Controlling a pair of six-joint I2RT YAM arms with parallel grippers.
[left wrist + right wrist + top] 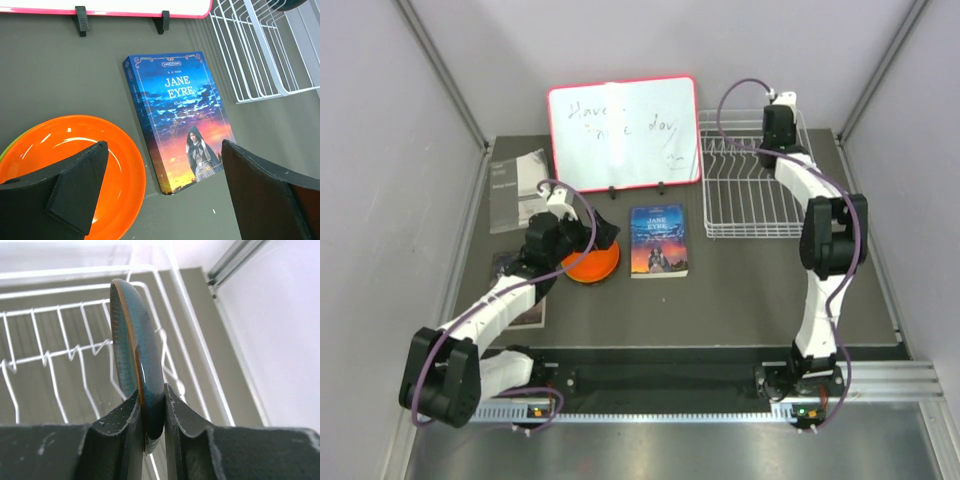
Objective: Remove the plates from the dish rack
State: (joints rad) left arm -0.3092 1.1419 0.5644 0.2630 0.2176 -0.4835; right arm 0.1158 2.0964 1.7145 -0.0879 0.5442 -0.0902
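Observation:
The white wire dish rack (750, 190) stands at the back right. My right gripper (781, 138) is over its far right corner. In the right wrist view it (152, 401) is shut on the rim of the dark teal plate (136, 352), which stands on edge above the rack's tines (50, 357). The orange plate (592, 266) lies flat on the table left of centre. My left gripper (582, 246) hovers just above it, open and empty (164, 150). The orange plate (70, 150) sits on a lime green plate, of which only an edge (4, 151) shows. I cannot pick out the dark red plate.
A paperback book (658, 240) lies right of the orange plate. A red-framed whiteboard (623, 133) stands at the back. Papers (517, 190) lie at the back left. A dark patterned shape (507, 264) and a card (530, 312) lie by the left arm.

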